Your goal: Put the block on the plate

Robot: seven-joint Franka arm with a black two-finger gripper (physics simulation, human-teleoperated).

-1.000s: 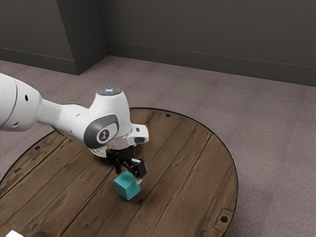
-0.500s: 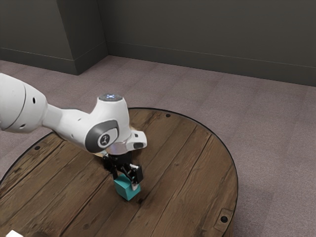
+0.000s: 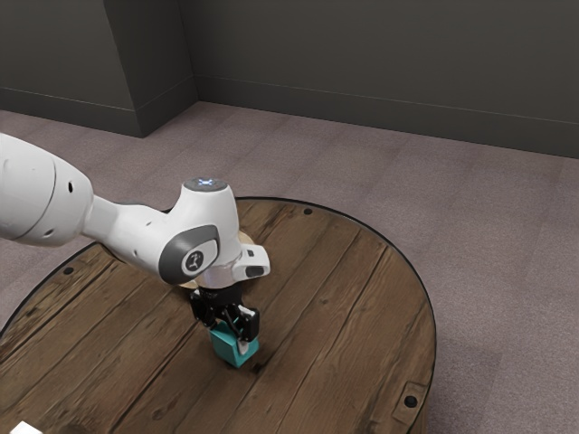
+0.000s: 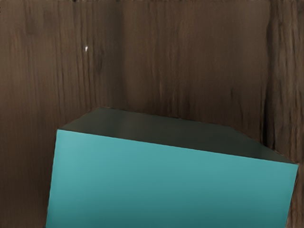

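- The table was round, made of brown wooden boards with a dark rim (image 3: 431, 316), and a dark bolt (image 3: 411, 401) sat near its edge at the exterior view's right.
- Around it lay a greyish-mauve carpet (image 3: 507, 235), running to a dark grey wall (image 3: 380, 54) with a baseboard (image 3: 380, 124).
- The plate (image 3: 245, 239), pale tan at its edge, was largely hidden behind the white arm (image 3: 136, 237); what it held could not be told.
- The teal block (image 3: 233, 352) was on the table, off the plate and at the black fingers (image 3: 228, 335); I could not tell whether they were spread or pinching it.
- In the exterior view's near left corner, a small white thing (image 3: 25, 429) was partly cut off.
- The wrist view added a close look at the block: one bright teal face and a dark, shaded face adjoining it, with wood grain beyond.
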